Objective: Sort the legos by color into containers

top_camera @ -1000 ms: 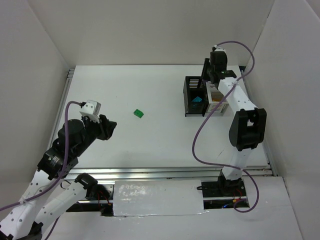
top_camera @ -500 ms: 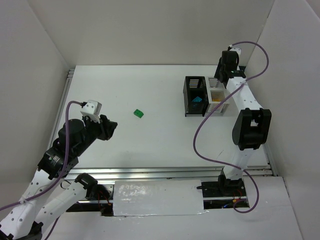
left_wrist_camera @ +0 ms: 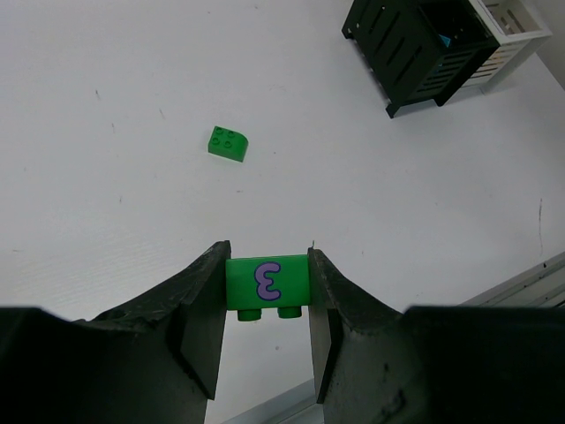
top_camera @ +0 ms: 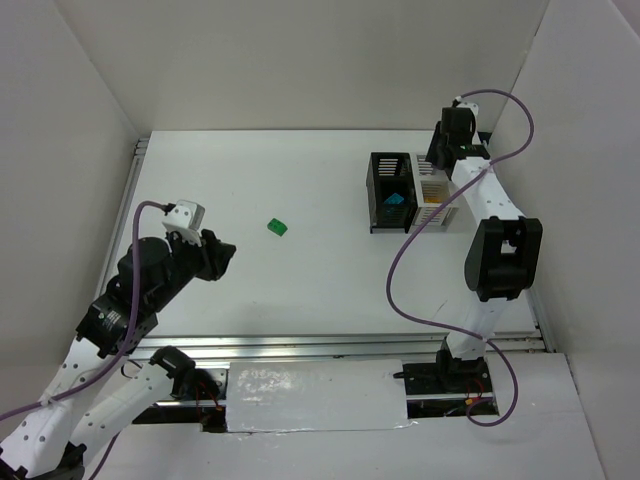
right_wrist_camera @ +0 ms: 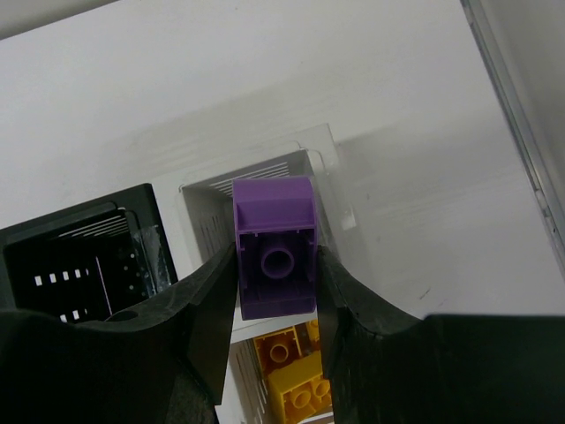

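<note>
Overhead overview, close wrist views, containers (top_camera: 379,192) shared

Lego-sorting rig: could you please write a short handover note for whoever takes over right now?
Left gripper: shut on a green plastic brick printed with a purple squiggle.
Right gripper: shut on a purple plastic brick, over the far white slotted bin.
Done: teal brick in a black slotted bin; orange brick and yellow brick in the near white bin.
Left: drop both held bricks into bins, then fetch the small green brick loose on the white table.
</note>
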{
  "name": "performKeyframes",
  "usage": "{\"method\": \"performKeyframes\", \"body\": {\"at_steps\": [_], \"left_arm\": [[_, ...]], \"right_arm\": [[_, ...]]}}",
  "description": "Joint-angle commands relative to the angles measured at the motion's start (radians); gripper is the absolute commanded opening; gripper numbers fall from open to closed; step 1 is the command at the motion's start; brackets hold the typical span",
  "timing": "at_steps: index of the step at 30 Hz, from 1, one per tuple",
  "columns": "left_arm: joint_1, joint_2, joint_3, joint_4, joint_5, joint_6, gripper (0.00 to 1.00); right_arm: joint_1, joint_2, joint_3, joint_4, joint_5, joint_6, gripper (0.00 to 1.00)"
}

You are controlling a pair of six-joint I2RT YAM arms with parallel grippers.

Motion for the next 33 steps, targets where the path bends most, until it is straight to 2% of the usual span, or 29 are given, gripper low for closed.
{"method": "performKeyframes", "body": {"at_steps": [1,16,23,33], "left_arm": [[0.005,0.01,0.01,0.052,0.01,0.015,0.0],[0.007,0.018,0.007,0.055,0.003,0.015,0.0],[0.008,0.015,0.007,0.055,0.006,0.017,0.0],[0.01,0.019,0.008,0.056,0.015,0.018,0.0]], "right_arm": [[0.006,-0.056,0.002,0.024,-0.029,0.012,0.0],[0.006,-0.062,-0.001,0.009,-0.06,0.021,0.0],[-0.023,-0.077,-0.021,-0.031,0.058,0.092,0.0],[-0.031,-0.158,-0.13,-0.027,-0.034,0.139,0.0]]}}
